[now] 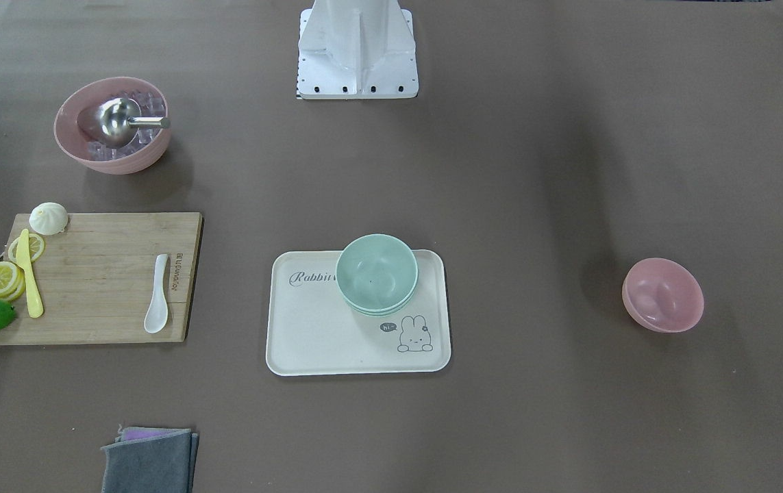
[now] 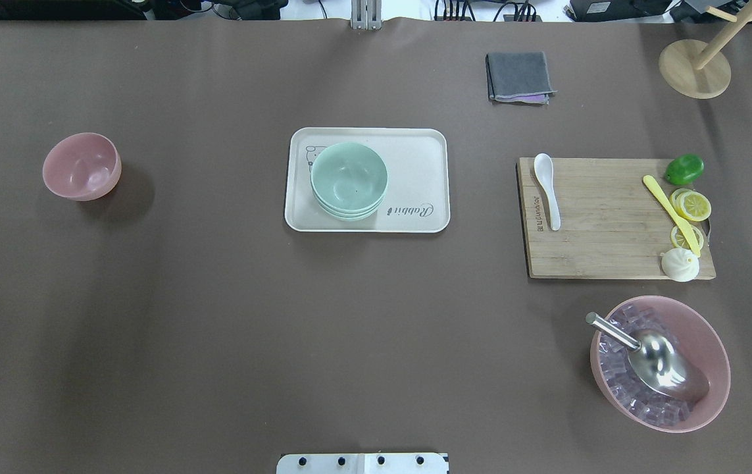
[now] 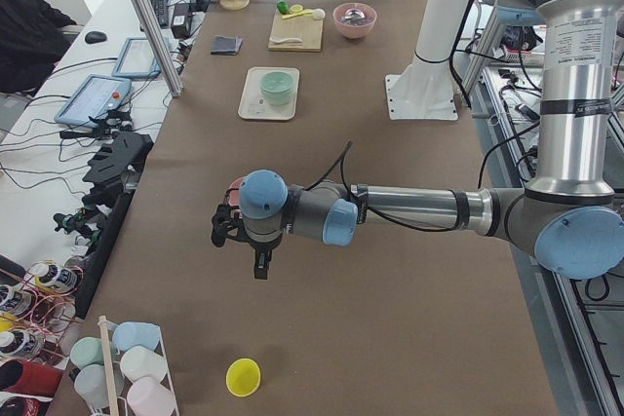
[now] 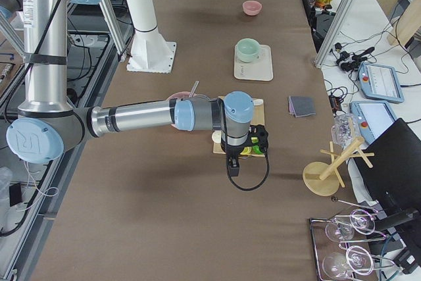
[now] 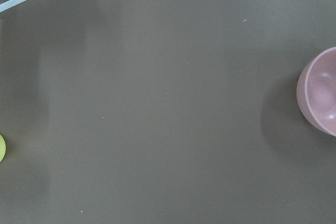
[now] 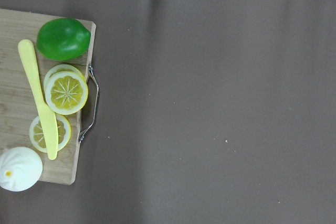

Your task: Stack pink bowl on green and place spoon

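The small pink bowl (image 1: 662, 295) stands alone on the brown table, upright and empty; it also shows in the overhead view (image 2: 81, 166) and at the right edge of the left wrist view (image 5: 321, 92). The nested mint-green bowls (image 1: 377, 274) (image 2: 349, 179) sit on a cream tray (image 1: 322, 335). The white spoon (image 1: 157, 303) (image 2: 547, 189) lies on a wooden cutting board (image 1: 103, 281). My left gripper (image 3: 226, 231) hovers high near the pink bowl. My right gripper (image 4: 258, 141) hovers above the board's end. I cannot tell whether either is open or shut.
A larger pink bowl (image 2: 660, 362) holds ice cubes and a steel scoop. A yellow knife (image 6: 39, 98), lemon slices, a lime (image 6: 63, 39) and a white bun share the board. A grey folded cloth (image 2: 519, 77) and a wooden stand (image 2: 695, 66) lie at the far edge.
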`<action>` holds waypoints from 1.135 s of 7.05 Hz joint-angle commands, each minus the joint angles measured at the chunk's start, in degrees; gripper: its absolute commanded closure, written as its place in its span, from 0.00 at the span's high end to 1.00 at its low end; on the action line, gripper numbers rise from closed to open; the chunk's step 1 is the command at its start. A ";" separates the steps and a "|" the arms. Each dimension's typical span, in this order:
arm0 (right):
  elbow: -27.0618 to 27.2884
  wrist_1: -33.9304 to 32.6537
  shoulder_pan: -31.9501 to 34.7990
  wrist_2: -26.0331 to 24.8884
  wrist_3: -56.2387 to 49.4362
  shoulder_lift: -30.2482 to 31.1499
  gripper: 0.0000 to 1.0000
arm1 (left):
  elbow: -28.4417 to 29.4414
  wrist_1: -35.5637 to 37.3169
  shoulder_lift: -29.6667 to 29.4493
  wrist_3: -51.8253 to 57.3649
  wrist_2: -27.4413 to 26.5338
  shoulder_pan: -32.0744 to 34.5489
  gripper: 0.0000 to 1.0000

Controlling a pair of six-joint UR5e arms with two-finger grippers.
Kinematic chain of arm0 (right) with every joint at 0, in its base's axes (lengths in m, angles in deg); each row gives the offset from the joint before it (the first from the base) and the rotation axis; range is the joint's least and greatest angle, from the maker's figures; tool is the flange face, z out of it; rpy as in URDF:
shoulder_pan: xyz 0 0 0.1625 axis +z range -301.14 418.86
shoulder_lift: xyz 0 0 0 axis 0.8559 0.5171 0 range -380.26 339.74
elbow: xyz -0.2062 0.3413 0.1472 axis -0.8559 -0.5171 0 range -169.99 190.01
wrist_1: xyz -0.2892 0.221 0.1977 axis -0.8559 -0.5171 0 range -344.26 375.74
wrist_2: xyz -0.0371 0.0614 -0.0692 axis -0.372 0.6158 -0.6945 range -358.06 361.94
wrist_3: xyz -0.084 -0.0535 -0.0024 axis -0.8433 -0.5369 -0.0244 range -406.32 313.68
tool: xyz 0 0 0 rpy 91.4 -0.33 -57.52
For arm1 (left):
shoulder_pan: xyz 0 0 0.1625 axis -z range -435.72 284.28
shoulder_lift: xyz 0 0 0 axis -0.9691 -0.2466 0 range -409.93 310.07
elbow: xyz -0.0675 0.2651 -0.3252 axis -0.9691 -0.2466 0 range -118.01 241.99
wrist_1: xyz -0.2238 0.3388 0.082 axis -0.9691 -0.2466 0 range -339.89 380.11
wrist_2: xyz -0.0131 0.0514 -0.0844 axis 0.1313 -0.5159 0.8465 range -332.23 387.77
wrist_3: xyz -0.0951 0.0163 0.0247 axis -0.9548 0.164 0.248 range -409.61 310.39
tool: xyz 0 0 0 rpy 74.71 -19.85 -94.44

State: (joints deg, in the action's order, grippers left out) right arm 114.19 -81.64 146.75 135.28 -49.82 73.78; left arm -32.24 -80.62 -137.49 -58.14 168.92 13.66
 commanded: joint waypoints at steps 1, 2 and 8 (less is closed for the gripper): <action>-0.12 0.00 0.00 -0.09 0.07 -0.26 1.00 | 0.02 0.00 -0.15 0.00 0.00 0.00 0.98; -0.03 0.00 0.00 0.00 0.07 -0.26 1.00 | 0.02 0.00 -0.24 0.00 0.00 -0.09 0.98; -0.12 0.00 0.00 0.52 0.07 -0.53 1.00 | -1.04 -1.67 -0.25 -0.08 0.17 -0.09 0.98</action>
State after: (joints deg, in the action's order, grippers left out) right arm 114.14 -81.64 146.76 135.78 -49.75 73.36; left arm -33.24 -82.03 -138.33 -57.80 169.02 13.54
